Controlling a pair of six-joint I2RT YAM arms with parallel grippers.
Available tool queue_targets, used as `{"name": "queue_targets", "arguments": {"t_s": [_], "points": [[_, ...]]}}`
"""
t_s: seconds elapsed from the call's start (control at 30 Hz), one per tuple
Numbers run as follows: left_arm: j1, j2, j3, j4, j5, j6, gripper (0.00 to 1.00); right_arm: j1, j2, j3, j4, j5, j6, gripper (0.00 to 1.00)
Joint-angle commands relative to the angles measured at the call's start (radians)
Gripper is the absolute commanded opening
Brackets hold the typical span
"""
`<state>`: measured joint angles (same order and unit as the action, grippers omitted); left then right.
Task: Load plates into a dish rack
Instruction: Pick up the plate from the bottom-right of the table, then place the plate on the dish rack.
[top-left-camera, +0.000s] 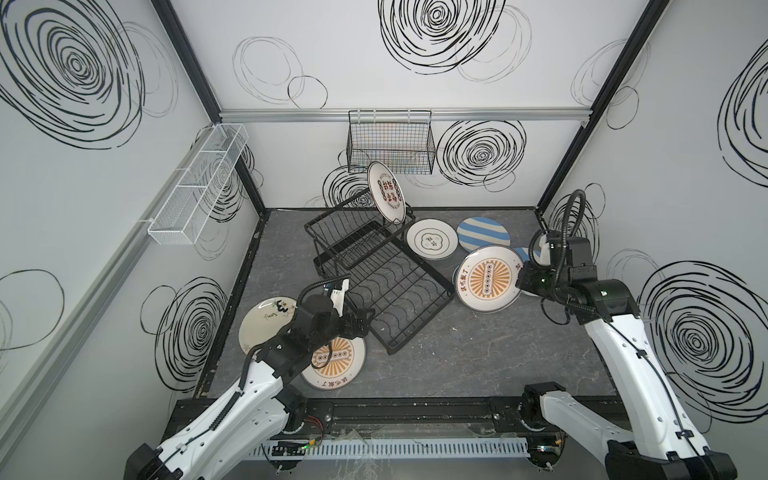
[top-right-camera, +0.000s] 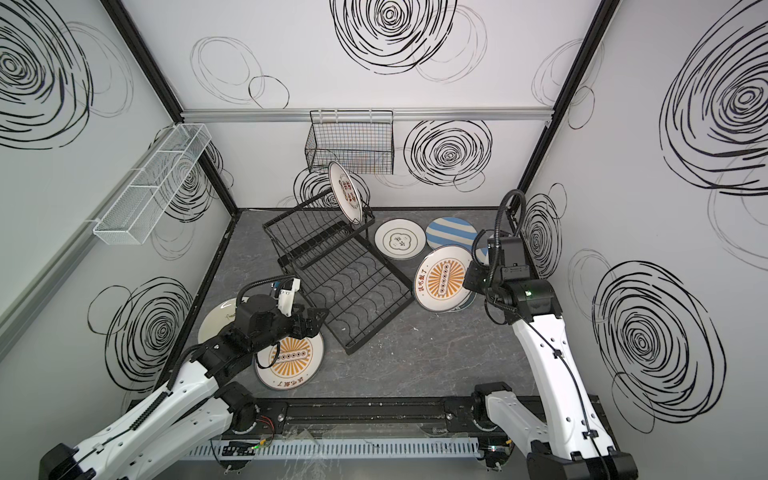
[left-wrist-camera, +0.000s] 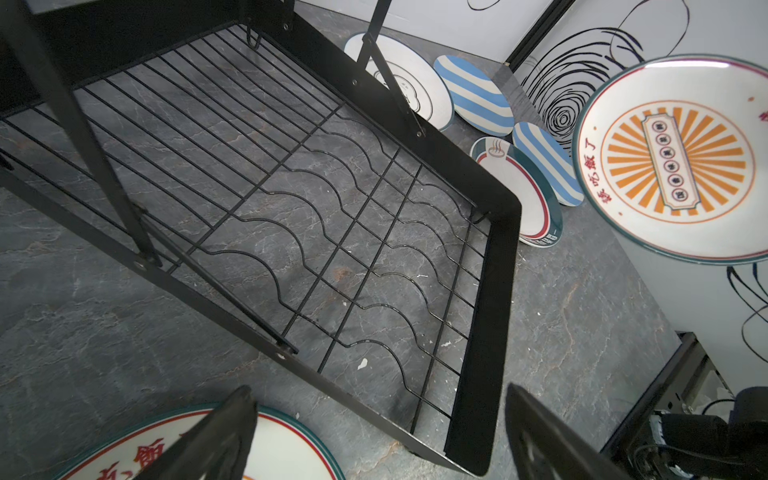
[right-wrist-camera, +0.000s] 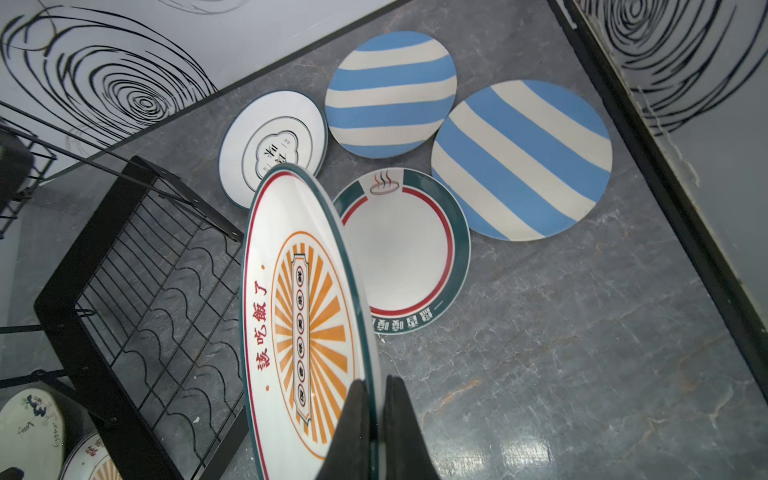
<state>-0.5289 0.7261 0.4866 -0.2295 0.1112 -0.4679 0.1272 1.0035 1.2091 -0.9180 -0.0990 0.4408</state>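
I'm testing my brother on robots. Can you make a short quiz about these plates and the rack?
1. True or false: the right end effector grips the raised orange sunburst plate by its rim.
2. How many blue-white striped plates lie on the table? A one, B two, C four.
3. Fill in: the plate with red characters stands in the ____ basket of the dish rack.
Key: 1 true; 2 B; 3 upper.

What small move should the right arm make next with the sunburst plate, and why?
Probably swing the plate over the rack: the right jaws pinch its rim, it hangs tilted beside the lower tray, whose wavy slots are free.
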Motion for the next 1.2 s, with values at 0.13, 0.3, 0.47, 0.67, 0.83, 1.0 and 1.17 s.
{"name": "queue_targets", "arguments": {"t_s": [0.13, 0.3, 0.47, 0.67, 0.83, 1.0, 1.17], "points": [[0.007, 0.009, -0.017, 0.064, 0.020, 0.001, 0.96, 0.234, 0.088, 0.219, 0.202, 0.198, -0.049, 0.00], [0.019, -0.009, -0.025, 0.063, 0.025, -0.011, 0.96, 0.440, 0.162, 0.348, 0.321, 0.418, -0.132, 0.00], [0.085, -0.010, -0.025, 0.065, 0.074, -0.013, 0.96, 0.581, 0.197, 0.376, 0.481, 0.577, -0.242, 0.00], [0.141, -0.030, -0.023, 0.064, 0.102, -0.012, 0.96, 0.775, 0.259, 0.372, 0.746, 0.794, -0.446, 0.00], [0.145, -0.019, -0.022, 0.069, 0.103, 0.000, 0.96, 0.839, 0.342, 0.366, 0.951, 0.875, -0.568, 0.00], [0.146, -0.029, -0.022, 0.064, 0.099, 0.001, 0.96, 0.858, 0.432, 0.377, 1.093, 0.939, -0.669, 0.00], [0.146, -0.044, -0.023, 0.058, 0.088, 0.000, 0.96, 0.859, 0.523, 0.394, 1.168, 0.957, -0.718, 0.00]]}}
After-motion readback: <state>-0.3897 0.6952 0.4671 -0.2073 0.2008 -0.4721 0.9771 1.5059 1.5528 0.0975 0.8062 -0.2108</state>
